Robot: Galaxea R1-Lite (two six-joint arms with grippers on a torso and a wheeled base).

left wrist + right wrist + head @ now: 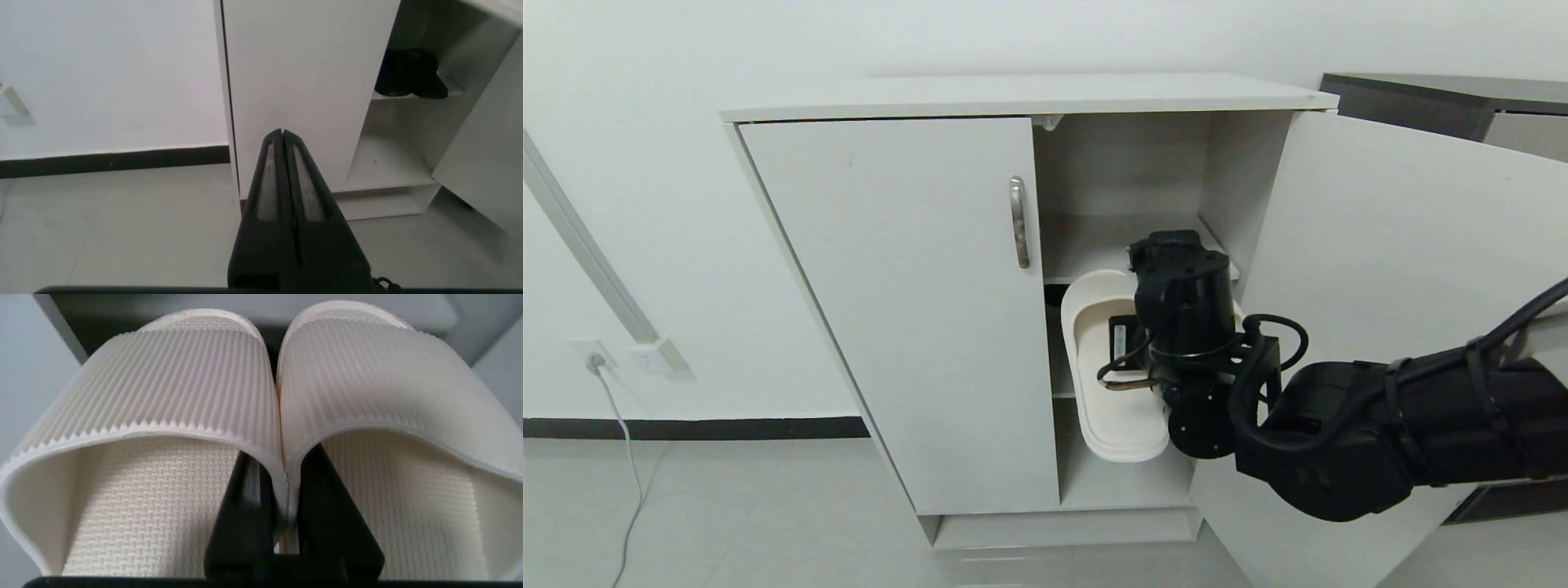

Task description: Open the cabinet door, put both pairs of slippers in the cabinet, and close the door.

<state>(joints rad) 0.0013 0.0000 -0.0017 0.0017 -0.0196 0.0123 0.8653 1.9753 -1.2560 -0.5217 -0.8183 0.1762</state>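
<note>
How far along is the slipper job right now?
Done: door open, what looks like the black pair already inside. In hand: right gripper pinches the white pair at the opening. Remaining: set it inside, release, close the door.

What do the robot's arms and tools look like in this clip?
The right arm is glossy black with rounded joint housings and a cylindrical wrist; black cables run along it. The left tool has two long black fingers with grey pads. The right tool is black too.
</note>
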